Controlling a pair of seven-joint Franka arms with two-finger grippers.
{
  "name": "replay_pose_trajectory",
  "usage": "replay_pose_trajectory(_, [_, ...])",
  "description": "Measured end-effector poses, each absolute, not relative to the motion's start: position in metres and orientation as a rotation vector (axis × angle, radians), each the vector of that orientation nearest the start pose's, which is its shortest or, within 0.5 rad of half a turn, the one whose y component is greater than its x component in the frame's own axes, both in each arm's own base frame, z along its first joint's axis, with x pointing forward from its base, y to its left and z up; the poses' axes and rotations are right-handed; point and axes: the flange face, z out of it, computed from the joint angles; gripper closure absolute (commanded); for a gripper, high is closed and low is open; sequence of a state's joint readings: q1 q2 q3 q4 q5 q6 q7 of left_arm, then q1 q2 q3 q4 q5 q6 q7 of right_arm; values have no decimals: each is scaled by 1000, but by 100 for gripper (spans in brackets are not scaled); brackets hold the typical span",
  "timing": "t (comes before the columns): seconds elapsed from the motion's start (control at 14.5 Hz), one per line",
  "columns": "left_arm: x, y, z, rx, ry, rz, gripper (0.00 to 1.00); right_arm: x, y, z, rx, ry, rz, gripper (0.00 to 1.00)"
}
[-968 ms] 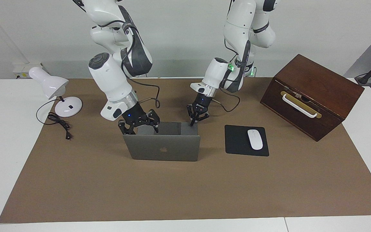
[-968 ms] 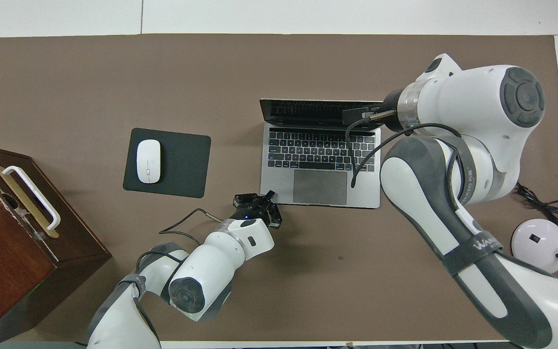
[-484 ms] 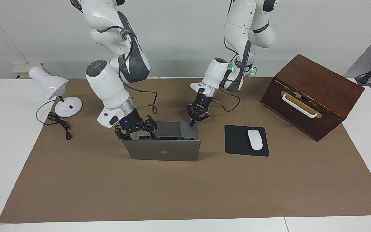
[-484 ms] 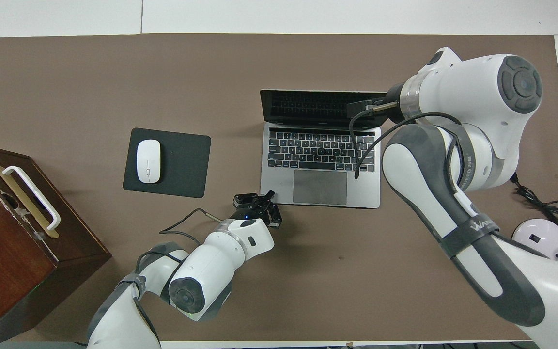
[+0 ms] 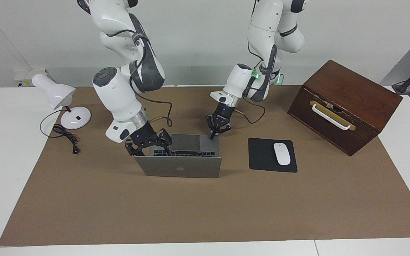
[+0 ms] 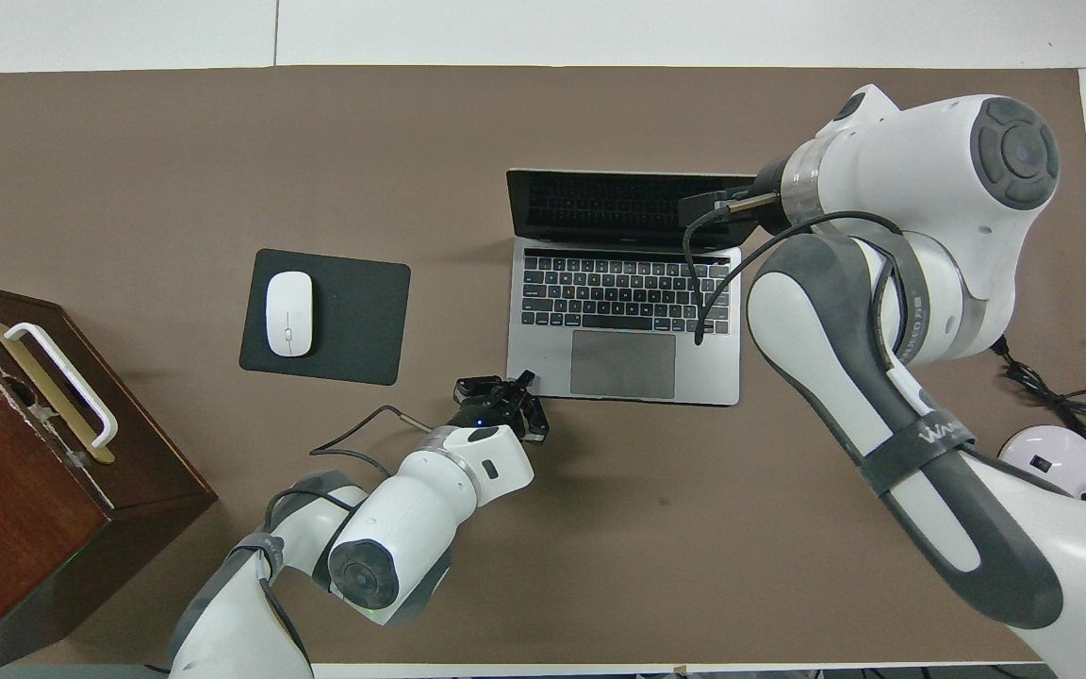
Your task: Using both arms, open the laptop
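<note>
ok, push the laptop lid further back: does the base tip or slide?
Likely stiff: the laptop looks thin and metal, its open lid flat, unbowed. The base may slide on the smooth brown mat or lift, though the shut left gripper on the deck corner probably pins it.

Lighting is bright, even and diffuse, from above. Shadows are soft and short: a faint one lies on the brown mat (image 5: 205, 206) beside the laptop (image 5: 180, 166) and another under the wooden box (image 5: 343, 106). Mild glare shows on the white arm shells. Both views are sharp, with no motion blur and little visible edge distortion.
</note>
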State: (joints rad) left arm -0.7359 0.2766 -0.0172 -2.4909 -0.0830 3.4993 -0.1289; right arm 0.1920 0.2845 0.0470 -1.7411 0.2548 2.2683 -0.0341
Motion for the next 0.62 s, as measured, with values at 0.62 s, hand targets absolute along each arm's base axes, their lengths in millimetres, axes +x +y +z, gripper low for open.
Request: replay_pose_trajectory(0.62, [389,-347,266,-3150,848,-1128,100,633,142,456,-2882,-187,-115,0])
